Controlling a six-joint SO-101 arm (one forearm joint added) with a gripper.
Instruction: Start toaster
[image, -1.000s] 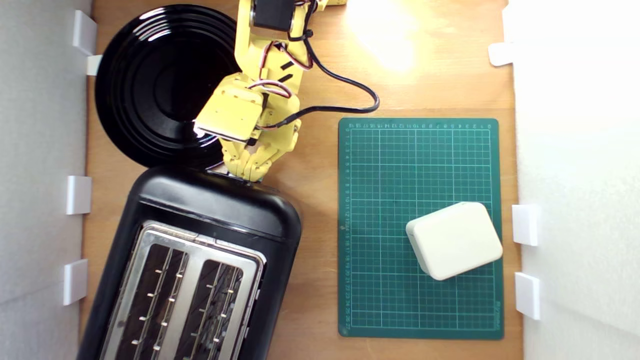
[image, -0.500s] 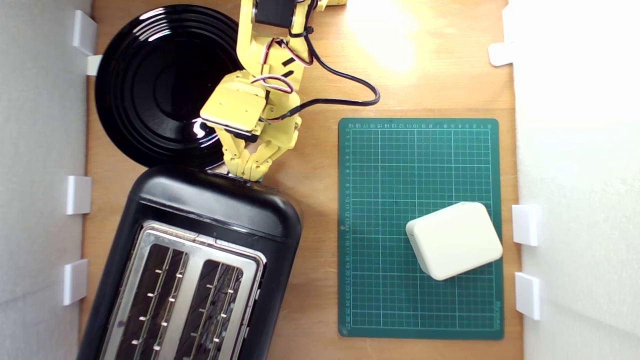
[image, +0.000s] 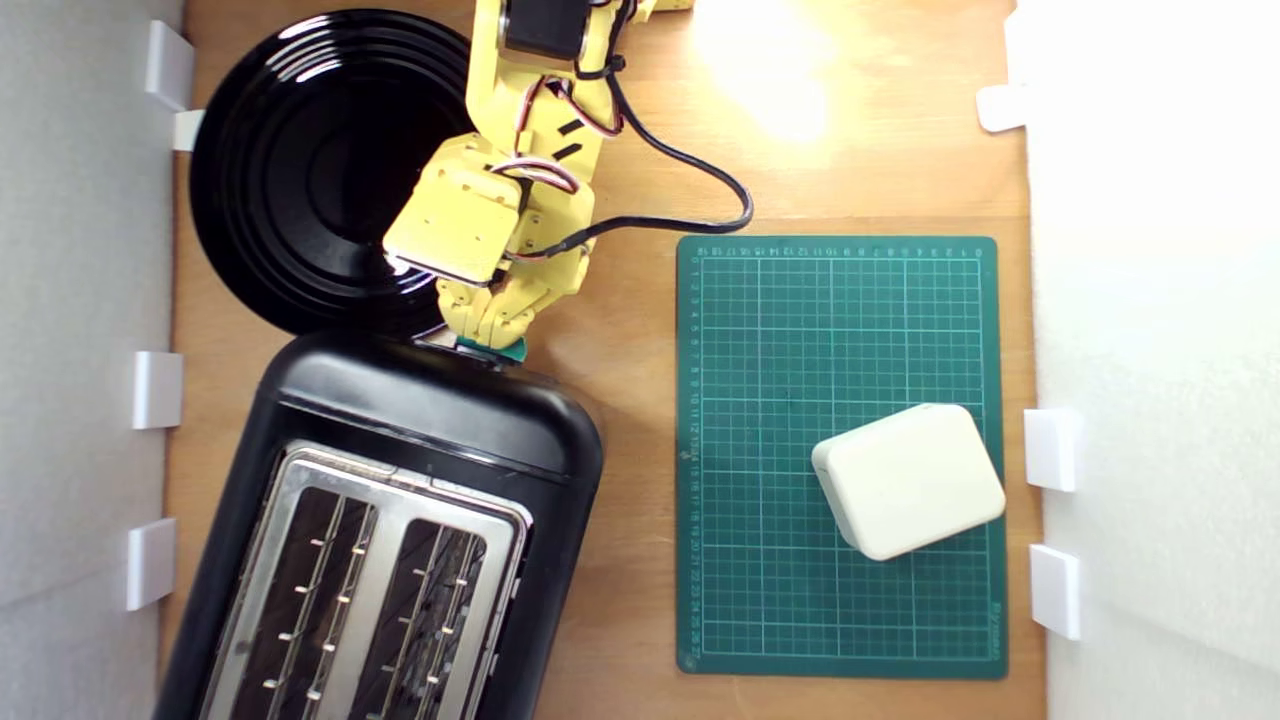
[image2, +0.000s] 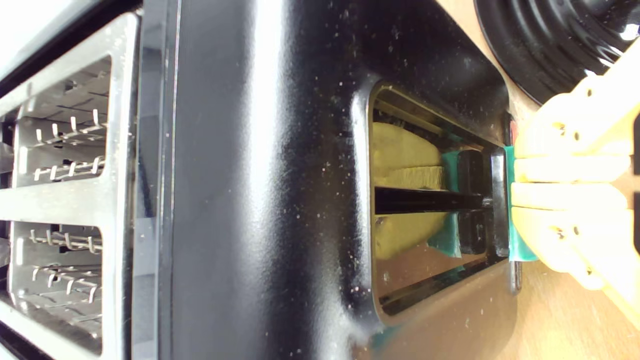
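The glossy black toaster (image: 420, 420) lies at the lower part of the exterior view's left, its silver slot surround (image: 370, 580) showing two empty slots. Its small teal-green lever (image: 500, 350) pokes out of the end that faces the arm. My yellow gripper (image: 488, 332) is shut, fingers together, with the tips resting against that lever. In the wrist view the closed gripper (image2: 520, 182) presses on the teal lever (image2: 519, 250), which sits at the end of the slotted recess in the toaster (image2: 260, 200).
A round black plate (image: 310, 170) lies right behind the toaster, under my wrist, and shows in the wrist view as the plate (image2: 540, 45). A green cutting mat (image: 840, 330) carries a cream rounded box (image: 908, 480). White walls with clips border both sides.
My wrist has shifted slightly toward the exterior view's left and back from the toaster. A sliver of the teal lever now shows under the fingertips; the toaster has not moved.
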